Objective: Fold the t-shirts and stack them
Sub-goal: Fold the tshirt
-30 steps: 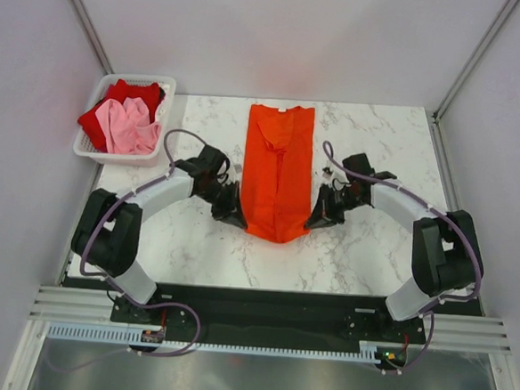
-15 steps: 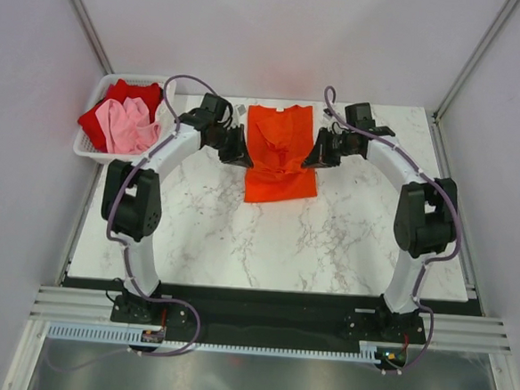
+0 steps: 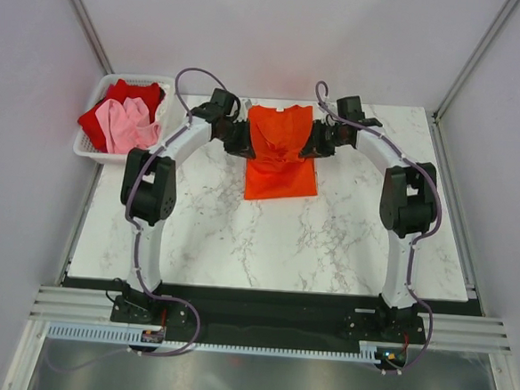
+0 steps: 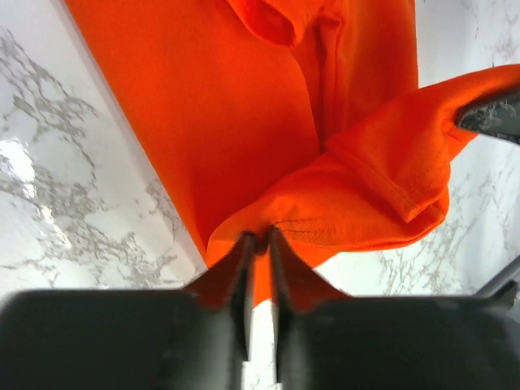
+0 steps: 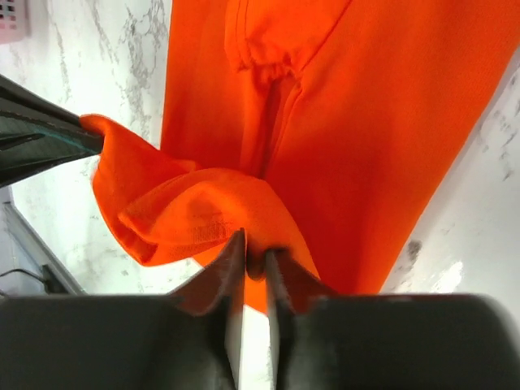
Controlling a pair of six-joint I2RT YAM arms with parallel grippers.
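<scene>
No legible text, label, brand mark, number or sign anywhere in any of the three views

1 t-shirt (image 3: 282, 165) on worktop (image 3: 328, 244), far centre | my left fingers (image 4: 229, 278) at its left edge, my right fingers (image 5: 230, 272) at its right edge, both touching it | basket (image 3: 111, 158) at far-left corner, 2 t-shirts (image 3: 122, 123) heaped in it

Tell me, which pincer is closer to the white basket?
Left. The left pincer grips the orange shirt on the side toward the basket; the right pincer grips its other side, farther away.
</scene>
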